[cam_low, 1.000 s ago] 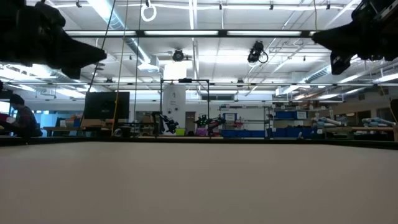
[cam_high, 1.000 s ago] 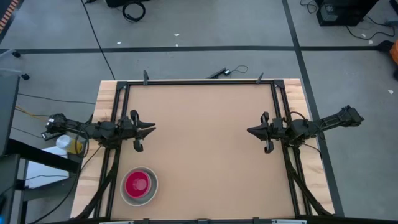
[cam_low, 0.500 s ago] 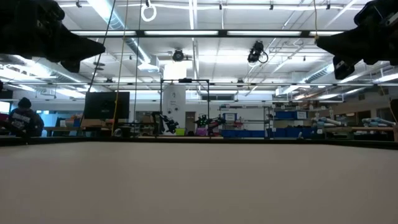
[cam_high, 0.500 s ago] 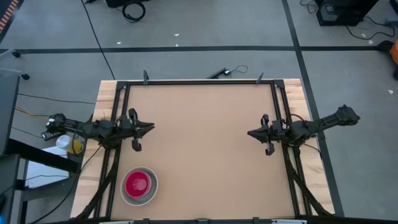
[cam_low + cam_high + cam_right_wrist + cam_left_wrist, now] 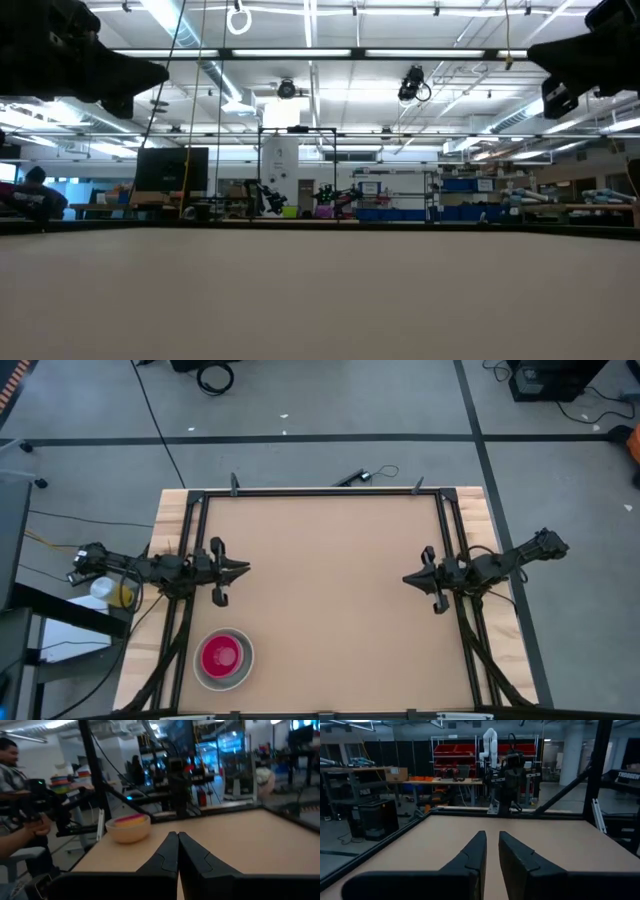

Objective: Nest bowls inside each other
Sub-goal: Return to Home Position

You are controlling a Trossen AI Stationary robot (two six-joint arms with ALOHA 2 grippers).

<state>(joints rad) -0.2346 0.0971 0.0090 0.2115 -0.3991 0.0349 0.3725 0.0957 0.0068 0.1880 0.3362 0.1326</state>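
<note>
Homing well probably means drawing both arms back without dipping toward the nested stack of round plastic bowls, magenta-red innermost. The left gripper, barely parted and empty, hovers near that stack; the right gripper, pinched closed and empty, hangs well apart.

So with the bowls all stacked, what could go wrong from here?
The bowl stack sits near the table's corner, so a knock might send it off the edge. A person is close beyond that side; a hand reaching in could meet the left pincer if that arm swings.
</note>
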